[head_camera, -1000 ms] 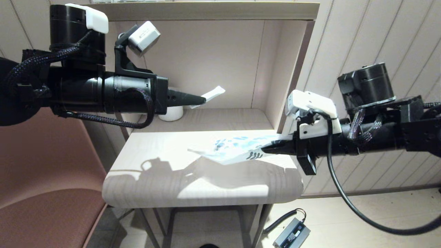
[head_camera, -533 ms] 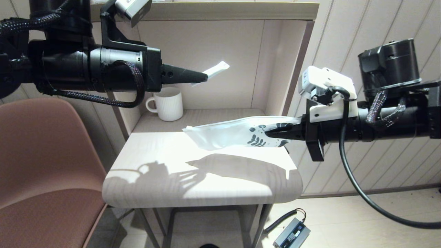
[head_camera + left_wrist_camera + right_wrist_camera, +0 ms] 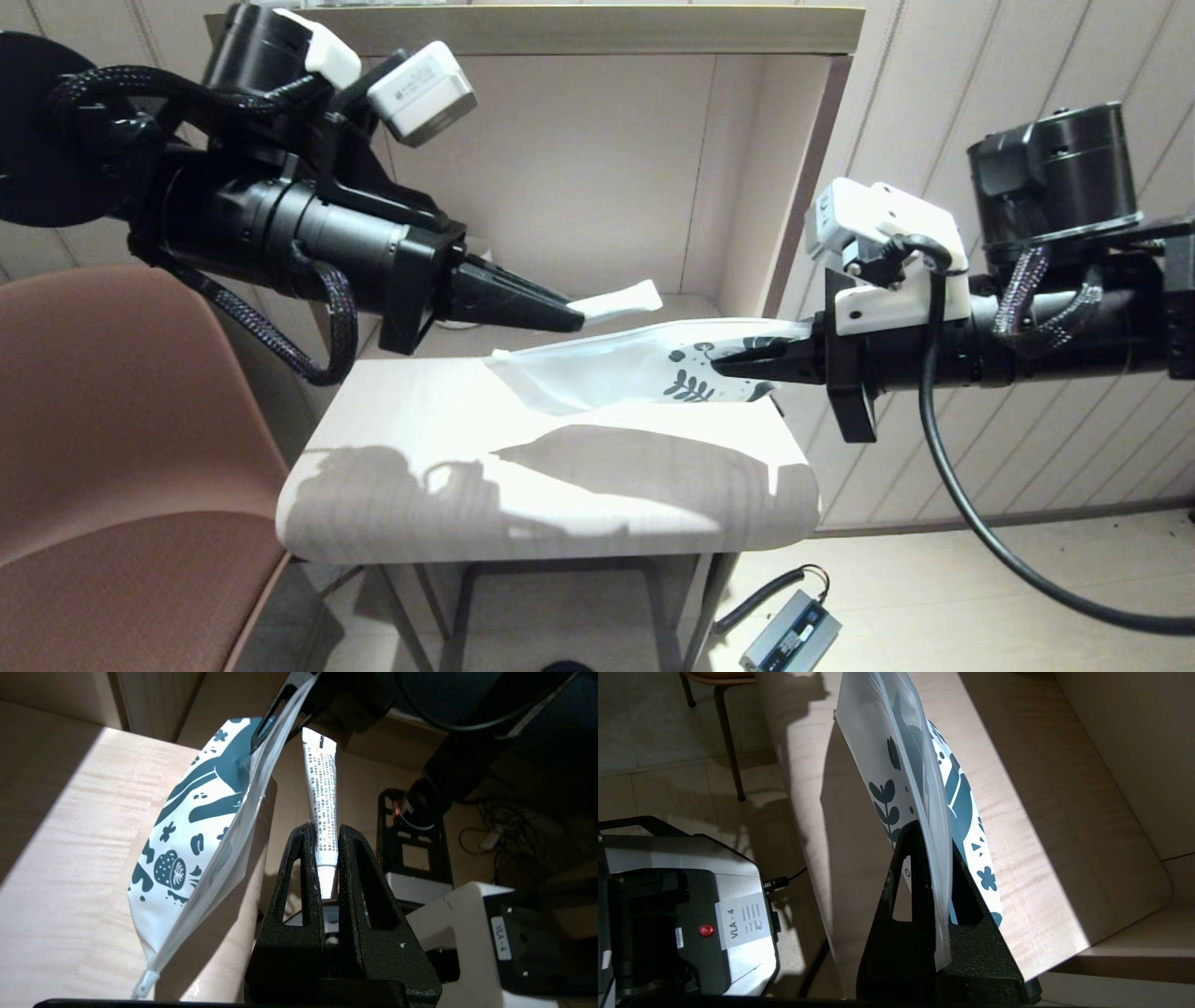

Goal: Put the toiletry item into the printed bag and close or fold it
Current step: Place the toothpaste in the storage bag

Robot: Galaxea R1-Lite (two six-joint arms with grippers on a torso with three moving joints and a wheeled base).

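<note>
Left claw [image 3: 577, 317] pinches the tiny light tube [image 3: 618, 301] near its cap. Right claw [image 3: 724, 368] clamps the floppy, slippery pouch [image 3: 597, 369] by its printed end, sagging over the worktop [image 3: 392, 504].

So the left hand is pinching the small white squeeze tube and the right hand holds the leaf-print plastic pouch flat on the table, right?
Not flat: the head view shows the right hand holding the pouch lifted off the table. The left hand does pinch the tube.

Left gripper [image 3: 569, 315] fingers clamped, reaching rightward; right gripper [image 3: 724, 369] fingers pinched, facing it.
</note>
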